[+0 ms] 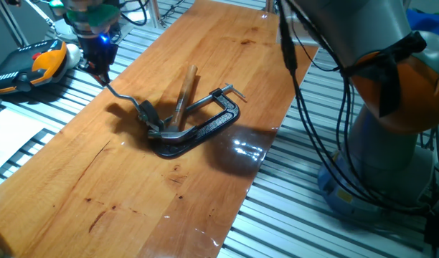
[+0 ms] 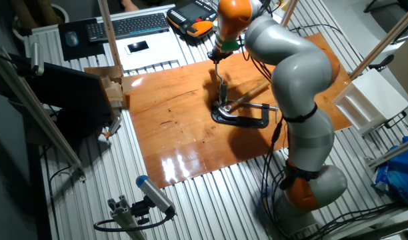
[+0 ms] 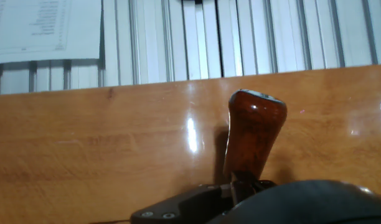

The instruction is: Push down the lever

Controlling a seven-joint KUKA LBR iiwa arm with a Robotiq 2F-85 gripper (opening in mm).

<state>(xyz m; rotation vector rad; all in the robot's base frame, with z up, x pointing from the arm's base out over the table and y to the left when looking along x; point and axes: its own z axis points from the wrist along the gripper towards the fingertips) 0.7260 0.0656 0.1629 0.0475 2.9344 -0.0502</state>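
on my feeds i see a wooden board lying on the slatted metal bench, with a black c-clamp on it and a wooden-handled hammer laid across the clamp, its handle angled away toward the far side. beyond the board i can make out an orange and black pendant in one fixed view, and in the other a keyboard and a white sheet. the hand view shows a printed paper on the slats past the board edge.
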